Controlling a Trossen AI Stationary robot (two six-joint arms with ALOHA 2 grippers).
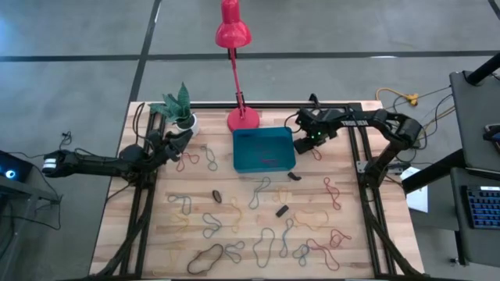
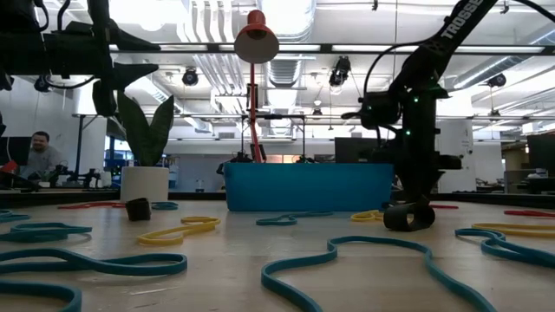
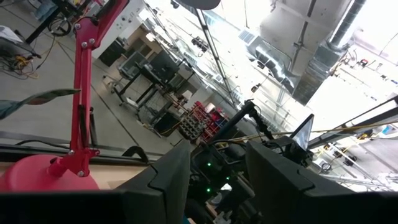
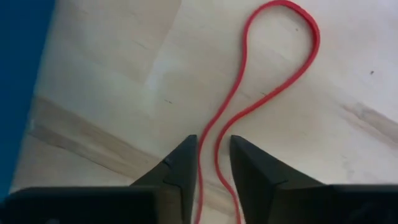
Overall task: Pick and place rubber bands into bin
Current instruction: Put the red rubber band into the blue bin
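Observation:
The teal bin (image 1: 263,150) sits at the far middle of the table and shows as a blue wall (image 2: 308,186) in the low view. Many rubber bands (image 1: 258,191) in mixed colours lie flat on the wood on its near side and to its left. My right gripper (image 1: 306,144) is low beside the bin's right wall, pointing down. It is open by a narrow gap (image 4: 212,140) that straddles a red rubber band (image 4: 273,93) lying on the table. My left gripper (image 1: 181,139) is open and empty (image 3: 217,158) near the plant pot, tilted upward. My right gripper comes from above at the red band's near end (image 4: 208,146). Both strands run between the fingers, still apart from each other. The band lies flat on the wood. Whether the fingers touch it, I cannot tell.
The red lamp's base (image 1: 243,119) and a white plant pot (image 1: 185,121) stand at the far edge beside the bin. Small black pieces (image 1: 282,211) lie among the bands. Dark frame rails (image 1: 367,203) run along both table sides. A person (image 2: 39,156) sits far behind the table.

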